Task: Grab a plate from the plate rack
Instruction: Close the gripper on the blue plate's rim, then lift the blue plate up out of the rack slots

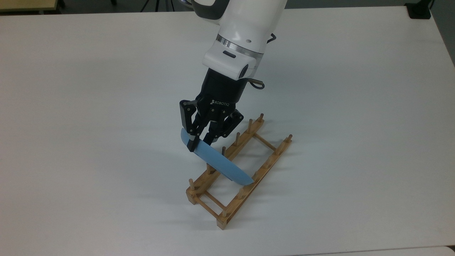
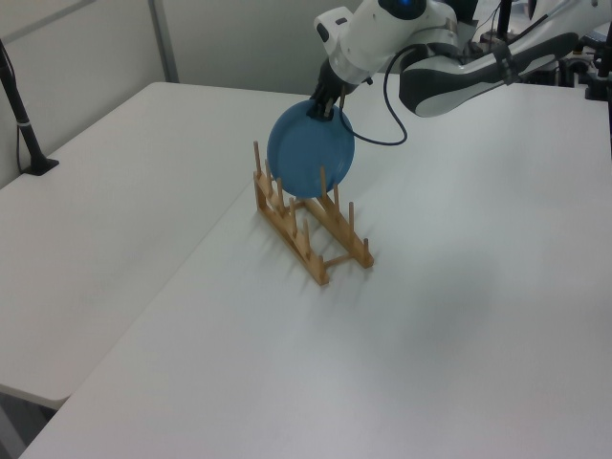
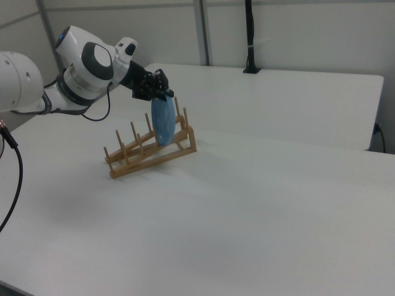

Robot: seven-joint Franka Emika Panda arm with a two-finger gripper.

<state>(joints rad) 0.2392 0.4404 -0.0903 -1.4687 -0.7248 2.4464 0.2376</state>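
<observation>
Top view | white table [image 1: 89, 106] | gripper [image 1: 199, 141] closing on plate [image 1: 220, 164] | grey floor

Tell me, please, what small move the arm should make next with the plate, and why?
Probably a short lift straight up along the pegs. The gripper has its fingers closing on the upper rim of the plate, which stands on edge between pegs of the plate rack; pulling sideways could catch them.

White table [image 1: 355, 89] open on all sides of plate rack [image 1: 245, 170]. Upright pegs flank the plate [image 1: 220, 161] closely; way out is upward, gripper [image 1: 201, 142] already there.
</observation>
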